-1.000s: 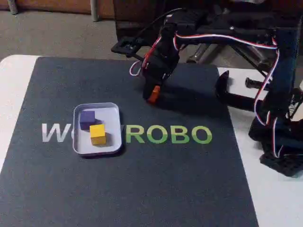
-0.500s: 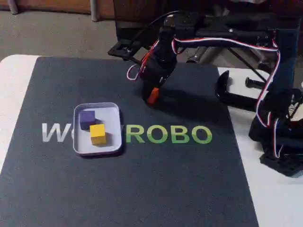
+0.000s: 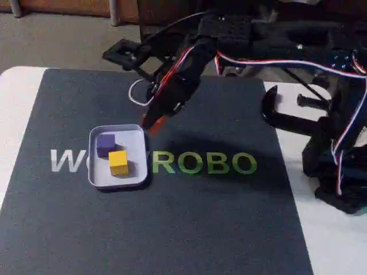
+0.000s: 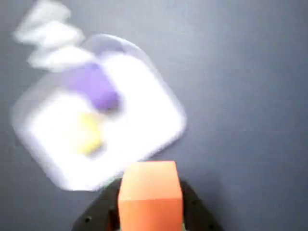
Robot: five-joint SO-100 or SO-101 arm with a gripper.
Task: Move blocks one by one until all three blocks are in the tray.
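Fixed view, left to right: white tray (image 3: 137, 137) sits on the dark mat (image 3: 172, 229), covering part of the lettering before "ROBO". Purple block (image 3: 105, 144) in the tray's 11 o'clock area, yellow block (image 3: 118, 162) at its 5 o'clock, corners touching or nearly so. Gripper (image 3: 153, 122) is off the mat just at the tray's 1 o'clock corner, clamped on the orange block (image 3: 157, 121). Wrist view: orange block (image 4: 150, 197) sharp between the jaws, tray (image 4: 159, 120) blurred at 11 o'clock.
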